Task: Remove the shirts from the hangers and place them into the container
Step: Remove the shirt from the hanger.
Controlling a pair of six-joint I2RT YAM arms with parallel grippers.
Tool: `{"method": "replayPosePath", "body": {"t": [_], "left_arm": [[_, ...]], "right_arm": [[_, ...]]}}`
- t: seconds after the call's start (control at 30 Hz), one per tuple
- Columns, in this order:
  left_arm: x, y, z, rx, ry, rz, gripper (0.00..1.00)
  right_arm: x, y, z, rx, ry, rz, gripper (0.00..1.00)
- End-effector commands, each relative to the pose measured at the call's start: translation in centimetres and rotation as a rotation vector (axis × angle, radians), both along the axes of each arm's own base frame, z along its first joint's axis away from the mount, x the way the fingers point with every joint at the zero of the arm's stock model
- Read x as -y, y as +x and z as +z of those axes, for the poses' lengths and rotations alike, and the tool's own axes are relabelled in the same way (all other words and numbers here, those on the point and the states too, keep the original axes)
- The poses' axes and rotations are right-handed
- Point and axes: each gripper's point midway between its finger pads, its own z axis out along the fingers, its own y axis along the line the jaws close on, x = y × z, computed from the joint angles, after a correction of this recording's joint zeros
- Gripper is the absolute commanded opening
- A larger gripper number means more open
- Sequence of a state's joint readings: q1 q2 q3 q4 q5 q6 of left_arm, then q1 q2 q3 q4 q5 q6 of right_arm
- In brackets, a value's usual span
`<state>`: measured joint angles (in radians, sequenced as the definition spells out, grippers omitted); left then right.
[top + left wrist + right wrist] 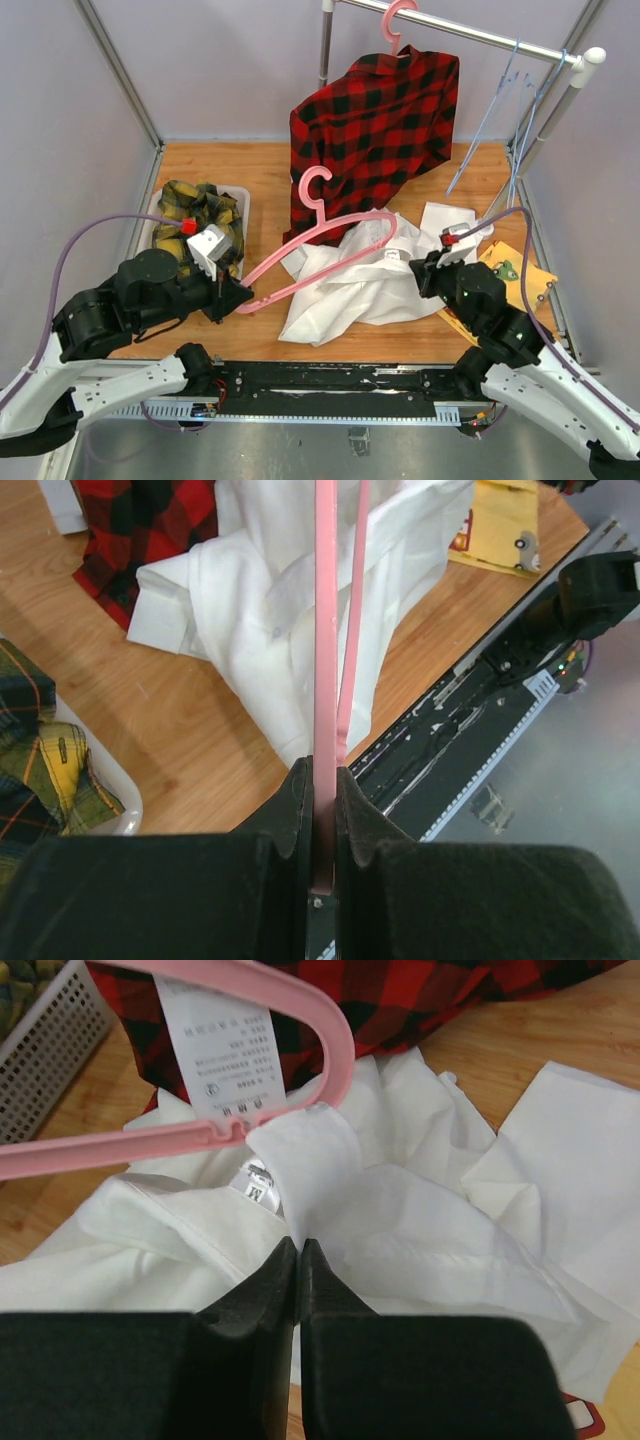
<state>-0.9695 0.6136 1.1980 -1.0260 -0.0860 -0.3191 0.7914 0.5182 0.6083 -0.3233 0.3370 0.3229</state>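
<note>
Wooden table (260, 165), pink hanger (326, 630) left-right over white shirt (350, 295), hook rearward, left hand (320, 780) gripping it, right hand (298, 1252) pinching shirt.

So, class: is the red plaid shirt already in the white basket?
No: the red plaid shirt hangs from a pink hanger on the rail.

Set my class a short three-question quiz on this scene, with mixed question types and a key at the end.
1. True or false: the left hand is shut on the pink hanger.
2. Which lies in the basket? A the grey shirt; B the red plaid shirt; C the yellow-and-green plaid shirt.
3. Fill in: the right hand pinches the ____ shirt.
Key: 1 true; 2 C; 3 the white shirt.
</note>
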Motion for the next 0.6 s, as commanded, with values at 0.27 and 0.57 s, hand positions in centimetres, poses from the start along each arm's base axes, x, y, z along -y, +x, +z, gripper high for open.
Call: {"method": "replayPosePath", "body": {"t": [0.27,0.57], "left_arm": [[2.3,2.2,-3.2,-0.039,0.06,0.035,0.0],[11.5,-0.5,-4.4,-0.168,-0.246,-0.289,0.0]], "right_arm": [[0.7,-1.5,3.2,0.077,0.095,0.041,0.02],[-3.6,-1.4,3.9,0.073,0.226,0.177,0.02]]}}
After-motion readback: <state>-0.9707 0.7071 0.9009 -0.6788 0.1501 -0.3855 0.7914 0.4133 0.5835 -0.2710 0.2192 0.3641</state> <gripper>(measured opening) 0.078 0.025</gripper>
